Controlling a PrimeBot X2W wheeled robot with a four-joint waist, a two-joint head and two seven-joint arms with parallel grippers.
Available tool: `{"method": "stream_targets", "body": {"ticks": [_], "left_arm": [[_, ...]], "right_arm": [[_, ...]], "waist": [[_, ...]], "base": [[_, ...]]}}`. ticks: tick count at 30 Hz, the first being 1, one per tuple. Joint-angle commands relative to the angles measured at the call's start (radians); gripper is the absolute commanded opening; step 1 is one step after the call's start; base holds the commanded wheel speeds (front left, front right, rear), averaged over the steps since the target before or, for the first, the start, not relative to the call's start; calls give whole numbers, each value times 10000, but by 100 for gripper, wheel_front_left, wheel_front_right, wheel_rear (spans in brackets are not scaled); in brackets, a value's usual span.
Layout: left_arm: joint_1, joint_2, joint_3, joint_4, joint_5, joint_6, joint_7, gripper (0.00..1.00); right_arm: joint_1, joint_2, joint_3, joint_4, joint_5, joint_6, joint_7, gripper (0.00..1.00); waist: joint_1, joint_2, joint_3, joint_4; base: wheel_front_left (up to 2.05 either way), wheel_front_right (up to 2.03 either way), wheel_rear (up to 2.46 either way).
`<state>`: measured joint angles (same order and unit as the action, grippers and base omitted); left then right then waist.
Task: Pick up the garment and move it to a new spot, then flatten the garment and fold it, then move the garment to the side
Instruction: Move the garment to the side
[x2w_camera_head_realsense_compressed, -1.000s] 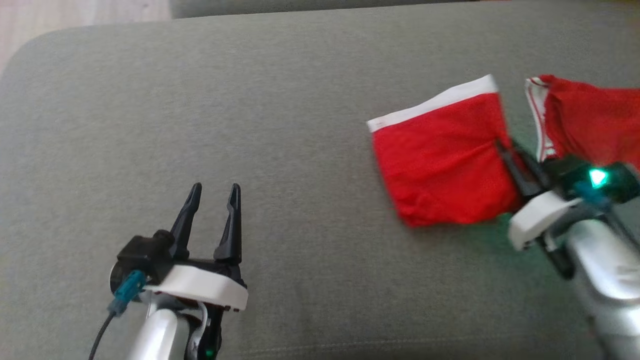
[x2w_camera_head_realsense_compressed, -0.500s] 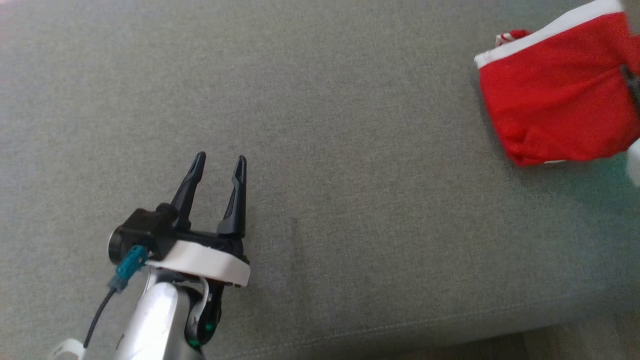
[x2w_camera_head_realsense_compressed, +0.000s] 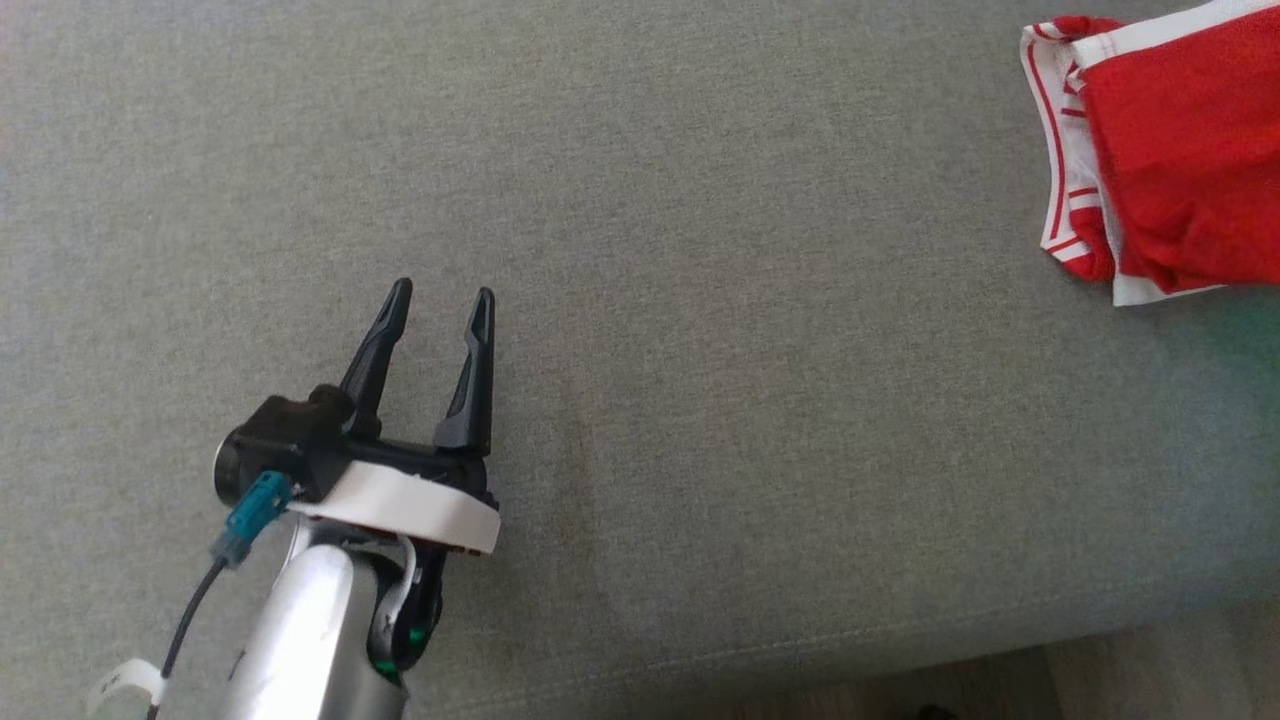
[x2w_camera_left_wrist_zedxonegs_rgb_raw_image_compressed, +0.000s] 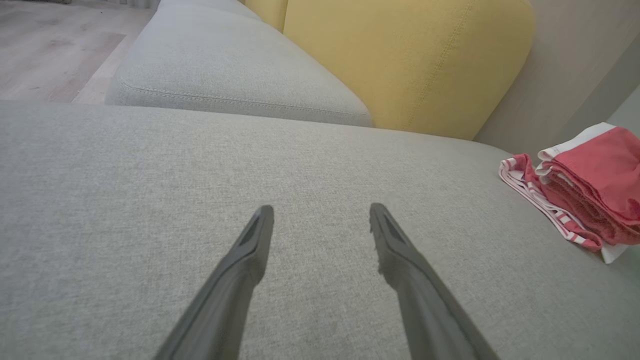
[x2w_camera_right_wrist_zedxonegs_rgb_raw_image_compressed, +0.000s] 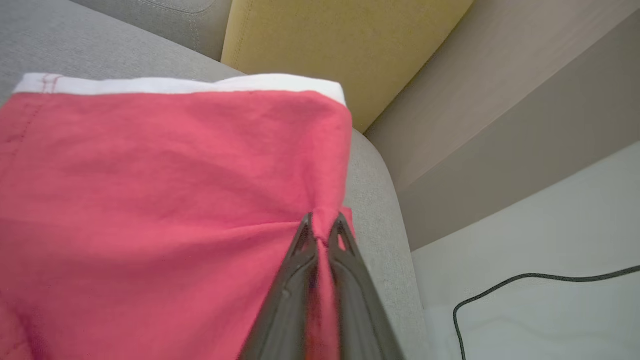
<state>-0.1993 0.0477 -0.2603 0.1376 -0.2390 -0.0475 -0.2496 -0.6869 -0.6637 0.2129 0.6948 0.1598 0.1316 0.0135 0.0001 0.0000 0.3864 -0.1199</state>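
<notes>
The garment (x2w_camera_head_realsense_compressed: 1190, 160) is red with a plain white band and lies folded at the far right of the grey sofa seat (x2w_camera_head_realsense_compressed: 700, 300), overlapping a second red piece. In the right wrist view my right gripper (x2w_camera_right_wrist_zedxonegs_rgb_raw_image_compressed: 322, 225) is shut on a pinch of the garment's (x2w_camera_right_wrist_zedxonegs_rgb_raw_image_compressed: 165, 185) right edge. My left gripper (x2w_camera_head_realsense_compressed: 442, 292) hovers open over bare seat at the lower left, far from the cloth. In the left wrist view my left gripper (x2w_camera_left_wrist_zedxonegs_rgb_raw_image_compressed: 321, 210) has nothing between its fingers, and the garment (x2w_camera_left_wrist_zedxonegs_rgb_raw_image_compressed: 605, 165) sits off to the right.
Under the garment lies another red piece with a red-striped white band (x2w_camera_head_realsense_compressed: 1060, 150). A yellow back cushion (x2w_camera_left_wrist_zedxonegs_rgb_raw_image_compressed: 400, 60) and a second grey seat cushion (x2w_camera_left_wrist_zedxonegs_rgb_raw_image_compressed: 225, 65) stand behind. The seat's front edge (x2w_camera_head_realsense_compressed: 800, 650) runs low in the head view. A black cable (x2w_camera_right_wrist_zedxonegs_rgb_raw_image_compressed: 525, 285) lies beyond the seat's right end.
The head camera has shifted, so the whole picture slid. My right gripper has carried the garment to the right, onto the striped red piece. The left gripper stays open.
</notes>
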Motion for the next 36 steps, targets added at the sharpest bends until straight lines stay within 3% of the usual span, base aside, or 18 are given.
{"method": "stream_targets", "body": {"ticks": [1,6,7,8,9,23,29,36], "left_arm": [[-319,26,293,-268,58,-38,-122,100],[-379,26,333,-201,77,-72,-122,100],[-387,26,328,-179,77,-79,-122,100],[-392,26,322,-158,75,-86,-122,100],[-395,26,318,-138,72,-92,-122,100],[-302,26,350,9,-140,-54,-122,100],[-69,26,381,-141,-407,114,-122,100],[293,26,522,-427,-574,316,-122,100]], "right_arm": [[-9,-264,-104,-178,-88,-9,23,0],[65,68,-648,-336,-133,-9,204,0],[87,160,-746,-392,-107,-9,221,40],[110,235,-832,-443,-95,-9,253,96],[128,299,-923,-498,-89,-9,281,100],[303,1219,-1632,-2580,-133,-9,648,100],[810,2519,-1505,-4140,238,-9,415,100],[2346,4003,-1377,-5195,462,-9,-637,100]], "waist": [[-1,0,36,0],[-1,0,146,-35],[-1,0,155,-42],[-1,0,156,-47],[-1,0,152,-52],[-1,0,-434,-27],[-1,0,-1265,137],[-1,0,-2149,511]], "base": [[0,0,0],[0,0,0],[0,0,0],[0,0,0],[0,0,0],[0,0,0],[0,0,0],[0,0,0]]}}
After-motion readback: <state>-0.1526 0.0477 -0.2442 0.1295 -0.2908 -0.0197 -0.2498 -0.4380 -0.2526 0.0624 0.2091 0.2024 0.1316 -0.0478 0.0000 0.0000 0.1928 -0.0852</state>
